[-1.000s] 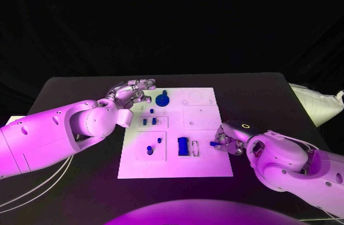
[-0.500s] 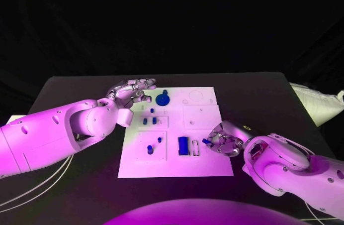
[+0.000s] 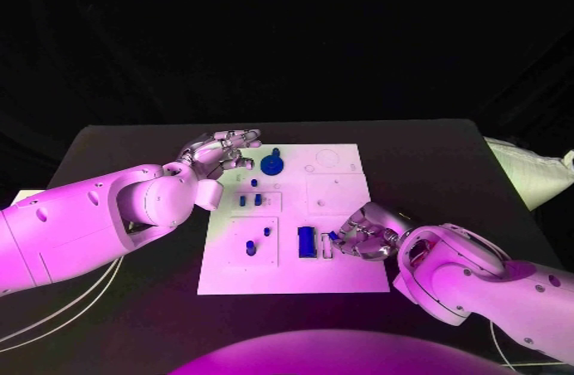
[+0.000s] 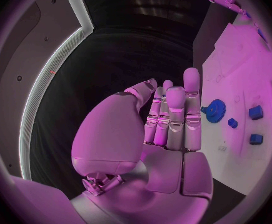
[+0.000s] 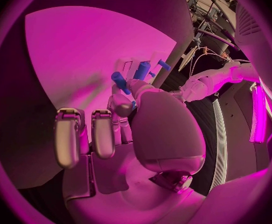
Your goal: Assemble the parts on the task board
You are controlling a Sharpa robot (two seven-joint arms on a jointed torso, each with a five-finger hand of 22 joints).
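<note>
Right wrist view, right hand (image 5: 120, 119) pinching short blue peg (image 5: 121, 82)

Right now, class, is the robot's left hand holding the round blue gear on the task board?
No. The left hand is raised with fingers straight, apart from the blue gear, which lies on the task board.

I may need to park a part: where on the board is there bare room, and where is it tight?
Bare room: the task board's near strip, below the blue block, and the far right corner beyond the blue gear. Tight: around the block, where the right robot hand holds a small blue peg; the left robot hand crowds the far left edge.
</note>
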